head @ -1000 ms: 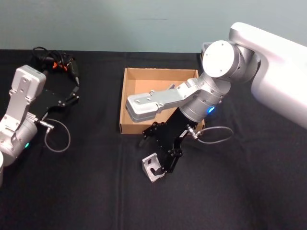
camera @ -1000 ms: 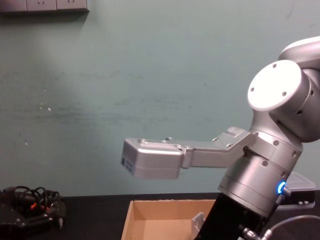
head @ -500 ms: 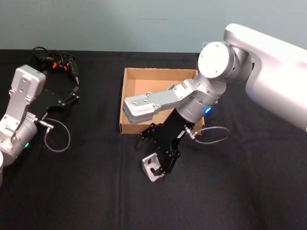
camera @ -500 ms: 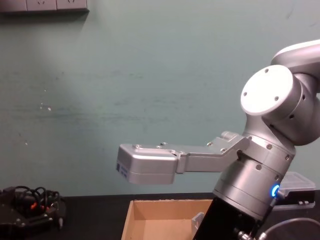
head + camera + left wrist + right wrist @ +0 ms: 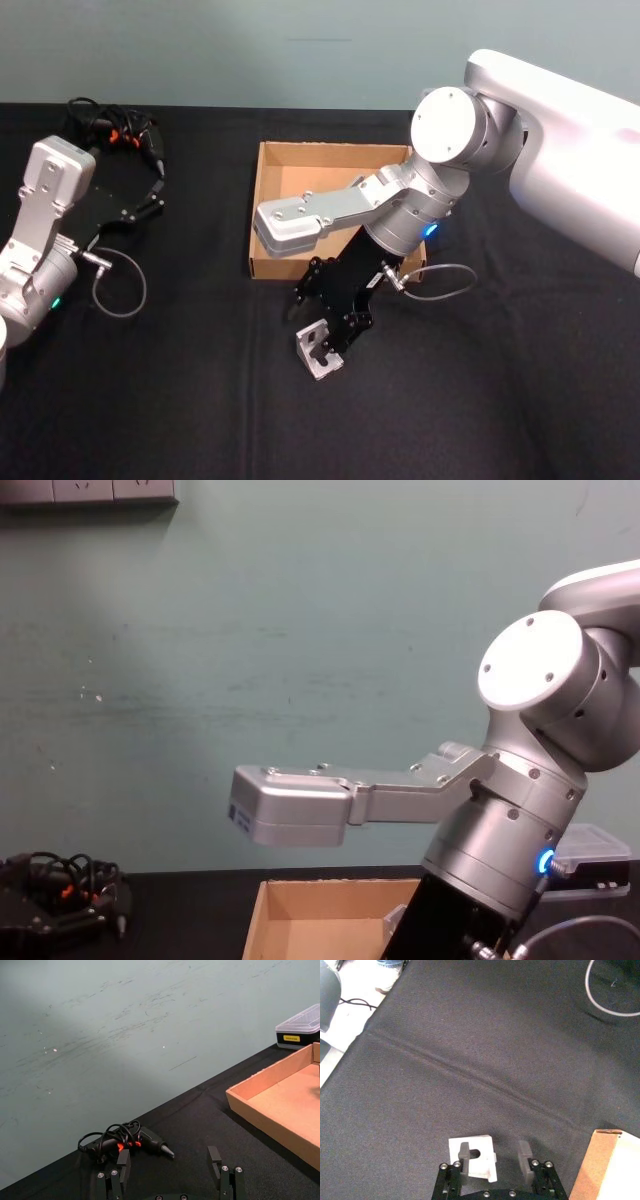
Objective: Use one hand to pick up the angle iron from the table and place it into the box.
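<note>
Black cloth covers the table point(image 5: 200, 400) where I work, and my right pincer point(image 5: 322, 325) reaches down just in front of the box point(image 5: 262, 215), near the middle of the table. Its fingers point(image 5: 524, 1151) stand apart, open a moderate way, and they hold nothing. From my right wrist I see one finger lying over the angle iron point(image 5: 479, 1156), while the other sits clear of it on the box side, so only part of the bracket is between them. The angle iron point(image 5: 316, 355) is a small pale metal piece with a hole in one face. It rests on the cloth just outside the front wall of the box, close to but apart from the cardboard.

My left pincer point(image 5: 170, 1180) hangs idle toward the left edge of the table, its fingers point(image 5: 214, 1156) spread wide and empty. Beyond it lies a black glue gun point(image 5: 132, 1140) with its tangled cord, near the back left corner. A small black case with a clear lid point(image 5: 298, 1029) sits behind the box by the back edge.
</note>
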### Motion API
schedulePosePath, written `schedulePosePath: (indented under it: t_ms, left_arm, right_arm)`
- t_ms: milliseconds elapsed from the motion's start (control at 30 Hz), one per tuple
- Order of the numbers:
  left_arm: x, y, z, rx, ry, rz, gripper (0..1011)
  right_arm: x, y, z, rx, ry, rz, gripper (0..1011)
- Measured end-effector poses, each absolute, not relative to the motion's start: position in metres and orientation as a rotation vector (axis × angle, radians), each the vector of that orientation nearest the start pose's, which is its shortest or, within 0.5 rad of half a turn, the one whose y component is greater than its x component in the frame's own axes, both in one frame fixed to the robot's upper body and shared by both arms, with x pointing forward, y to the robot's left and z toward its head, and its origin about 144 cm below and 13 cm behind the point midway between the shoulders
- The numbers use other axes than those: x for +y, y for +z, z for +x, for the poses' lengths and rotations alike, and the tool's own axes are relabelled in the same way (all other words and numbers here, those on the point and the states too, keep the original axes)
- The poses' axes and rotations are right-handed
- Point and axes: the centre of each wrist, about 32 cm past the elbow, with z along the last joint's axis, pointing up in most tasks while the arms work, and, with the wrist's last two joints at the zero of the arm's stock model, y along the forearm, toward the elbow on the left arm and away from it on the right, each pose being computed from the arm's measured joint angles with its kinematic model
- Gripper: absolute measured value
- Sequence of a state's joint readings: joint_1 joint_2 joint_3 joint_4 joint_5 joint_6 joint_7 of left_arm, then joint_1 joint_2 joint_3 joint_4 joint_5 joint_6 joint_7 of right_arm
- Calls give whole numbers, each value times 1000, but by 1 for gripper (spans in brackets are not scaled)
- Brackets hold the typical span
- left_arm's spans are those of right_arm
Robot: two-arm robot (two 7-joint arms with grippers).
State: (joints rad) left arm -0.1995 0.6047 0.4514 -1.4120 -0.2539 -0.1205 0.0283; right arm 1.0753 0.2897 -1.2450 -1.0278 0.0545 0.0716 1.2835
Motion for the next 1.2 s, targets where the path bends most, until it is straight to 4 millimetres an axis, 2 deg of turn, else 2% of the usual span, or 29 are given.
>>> schedulePosePath:
  t_ms: [100, 167, 300, 367, 467, 500, 633, 933, 1200]
  left_arm:
    - [310, 1140, 489, -285, 1248, 304, 1000]
    - [310, 1140, 489, -285, 1248, 304, 1000]
    - [310, 1140, 489, -285, 1248, 305, 1000]
    - [310, 1140, 489, -285, 1248, 304, 1000]
    - [310, 1140, 489, -285, 1248, 304, 1000]
    - [310, 1140, 489, -285, 1248, 304, 1000]
    - [310, 1140, 489, -285, 1248, 304, 1000]
    - [310, 1140, 489, -285, 1248, 304, 1000]
    - [310, 1140, 489, -285, 1248, 304, 1000]
  right_arm:
    - [-108, 1273, 630, -340, 378, -988, 575]
    - [-107, 1273, 630, -340, 377, -988, 477]
    - [-107, 1274, 631, -340, 376, -986, 371]
    - [-107, 1274, 631, -340, 376, -985, 287]
    - [-107, 1274, 632, -340, 375, -984, 218]
    - [-107, 1274, 632, -339, 375, -983, 152]
    - [-108, 1274, 632, -337, 374, -980, 71]
    - [-114, 1283, 626, -334, 363, -939, 66]
    - [-132, 1314, 620, -344, 279, -837, 66]
